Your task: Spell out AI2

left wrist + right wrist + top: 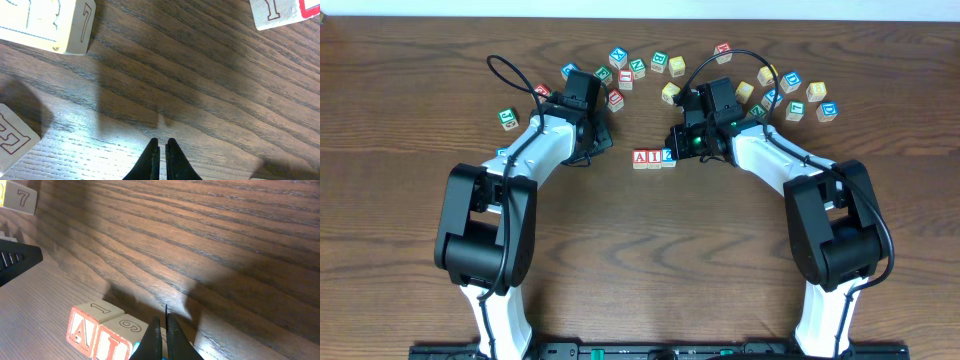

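Right end effector (163, 325): clenched, empty, tips over the right end of the row. Left end effector (162, 145): clenched, empty, above bare counter (200, 75). Row at mid-counter, cubes touching: A cube (640, 158), I cube (654, 158), 2 cube (667, 155). Other cubes (660, 63) lie scattered beyond.

Three cubes, A (640, 158), I (654, 158) and 2 (667, 155), form one row just beside the right hand (673, 149). Roughly twenty loose cubes (638, 68) lie scattered beyond it and the left hand (601, 142); bunching hides the exact number.

Matt painted wooden cubes (647, 158) on grainy, faintly glossy wood table (640, 250).
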